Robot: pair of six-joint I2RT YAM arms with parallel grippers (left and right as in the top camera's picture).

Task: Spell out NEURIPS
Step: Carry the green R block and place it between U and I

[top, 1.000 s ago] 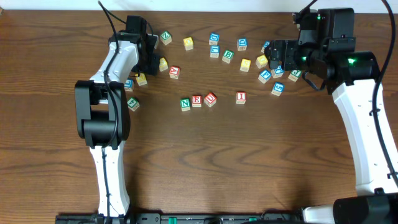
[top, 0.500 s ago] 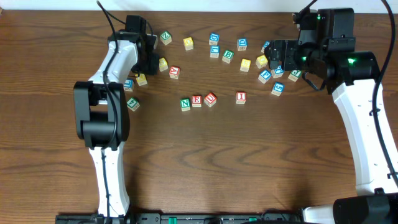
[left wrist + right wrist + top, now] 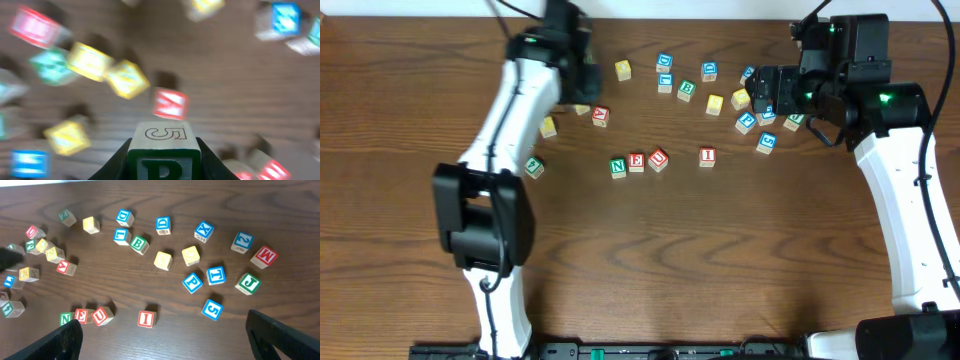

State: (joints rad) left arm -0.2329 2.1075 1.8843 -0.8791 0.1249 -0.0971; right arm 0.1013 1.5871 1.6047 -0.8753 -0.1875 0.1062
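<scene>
A row of cubes reads green N (image 3: 618,167), red E (image 3: 636,162), red U (image 3: 658,159), with red I (image 3: 707,156) apart to their right. The row also shows in the right wrist view, from N (image 3: 65,318) to I (image 3: 145,318). A blue P (image 3: 192,282) lies among the scattered cubes at the right. My left gripper (image 3: 582,68) is shut on a cube (image 3: 164,150) and holds it above the table. That cube has a 5 on top and a green letter facing me that is cut off, either R or P. My right gripper (image 3: 170,345) is open and empty, raised over the right cluster (image 3: 767,92).
Loose cubes lie across the back: yellow ones (image 3: 623,69) (image 3: 715,104), blue ones (image 3: 665,62) (image 3: 767,142), a green B (image 3: 686,90), a red one (image 3: 600,115). More sit by the left arm (image 3: 534,166). The left wrist view is blurred.
My left arm has swung up and to the right, from beside the yellow cubes toward the table's back edge. The right arm and the N, E, U, I cubes have not moved.
</scene>
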